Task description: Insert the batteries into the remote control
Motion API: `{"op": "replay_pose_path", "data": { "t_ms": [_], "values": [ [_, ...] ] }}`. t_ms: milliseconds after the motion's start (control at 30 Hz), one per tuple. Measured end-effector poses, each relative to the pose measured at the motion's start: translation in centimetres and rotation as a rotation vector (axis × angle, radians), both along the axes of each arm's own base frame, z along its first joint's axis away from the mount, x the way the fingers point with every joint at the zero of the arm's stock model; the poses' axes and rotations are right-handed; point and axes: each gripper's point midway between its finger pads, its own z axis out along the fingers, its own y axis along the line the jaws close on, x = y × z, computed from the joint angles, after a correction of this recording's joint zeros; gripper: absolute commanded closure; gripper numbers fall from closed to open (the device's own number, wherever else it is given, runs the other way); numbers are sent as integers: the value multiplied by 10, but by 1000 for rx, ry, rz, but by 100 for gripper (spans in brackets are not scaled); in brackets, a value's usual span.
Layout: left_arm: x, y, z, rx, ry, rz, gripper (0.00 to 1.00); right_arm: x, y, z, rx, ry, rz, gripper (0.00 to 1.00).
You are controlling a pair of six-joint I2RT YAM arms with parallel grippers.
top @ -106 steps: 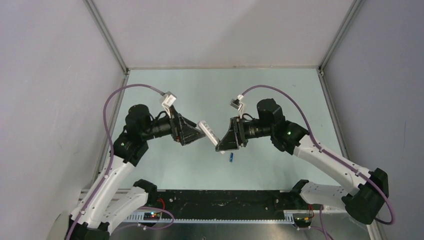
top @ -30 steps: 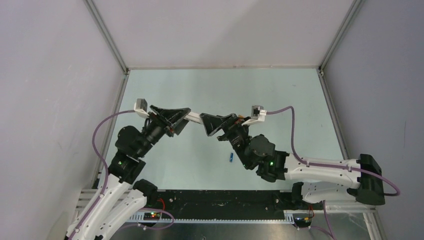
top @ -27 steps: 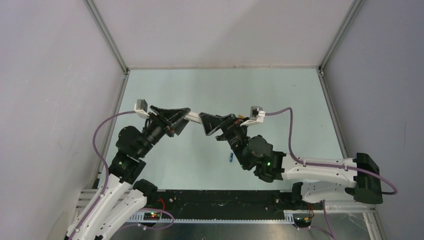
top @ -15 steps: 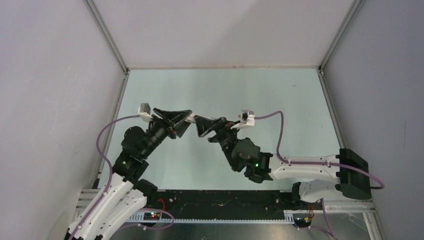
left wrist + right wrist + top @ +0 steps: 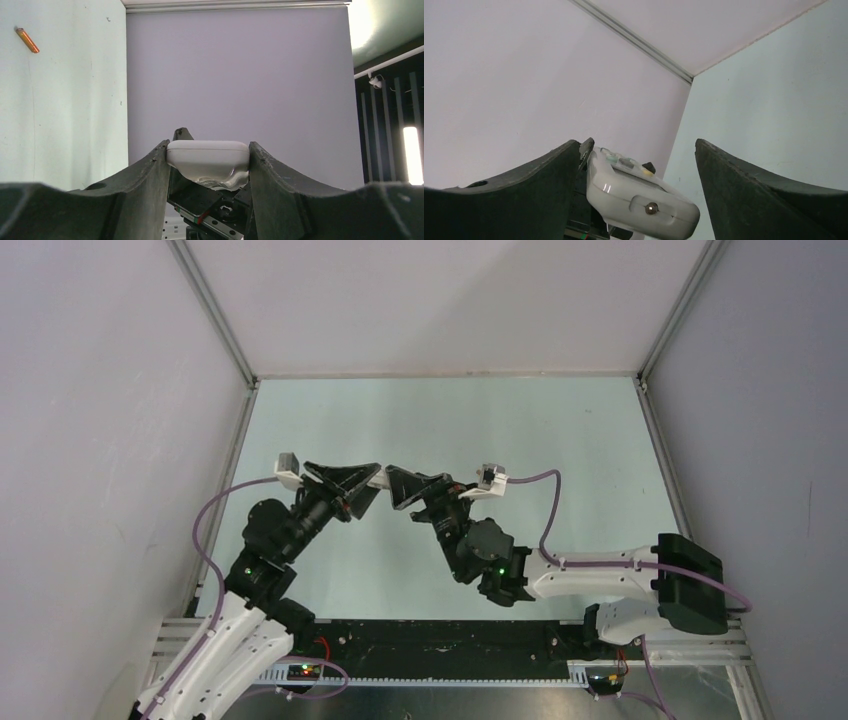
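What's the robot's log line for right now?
left gripper: shut on remote control | right gripper: open around its free end | orange battery: lying on table

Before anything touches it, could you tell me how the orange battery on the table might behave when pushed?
The orange battery is a slim cylinder lying on its side on the flat table, so a sideways push would probably roll it. It looks rigid and tiny, so likely light and easily flicked away.

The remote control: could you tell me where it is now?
In the top view the remote control sits left of centre, clamped in the left gripper, its free end between the right gripper's open jaws.
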Motion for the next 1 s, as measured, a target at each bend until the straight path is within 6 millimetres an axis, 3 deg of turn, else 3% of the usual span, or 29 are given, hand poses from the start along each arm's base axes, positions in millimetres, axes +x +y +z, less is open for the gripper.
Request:
{"op": "replay_pose_path", "data": {
  "t_ms": [100,267,333,400,567,700,833,1000],
  "values": [
    [-2,1,0,-8,0,0,100,2,0,2,16,-6,-6,15],
    [-3,2,1,-14,-2,0,100,6,-3,7,45,-13,-16,44],
    [-3,1,1,-14,2,-1,93,8,-4,10,62,-14,-15,53],
    [-2,1,2,-28,7,0,82,8,-4,13,94,-12,-7,58],
    [1,0,1,-27,14,1,34,10,-4,15,109,-14,1,66],
    [0,-3,-1,4,3,-17,12,15,-4,13,94,-12,11,71],
    [-9,-11,-4,70,-40,-81,4,25,-8,9,58,3,42,72],
    [-28,-21,5,219,-190,-198,2,33,-21,23,44,-8,137,72]
  ]
}}
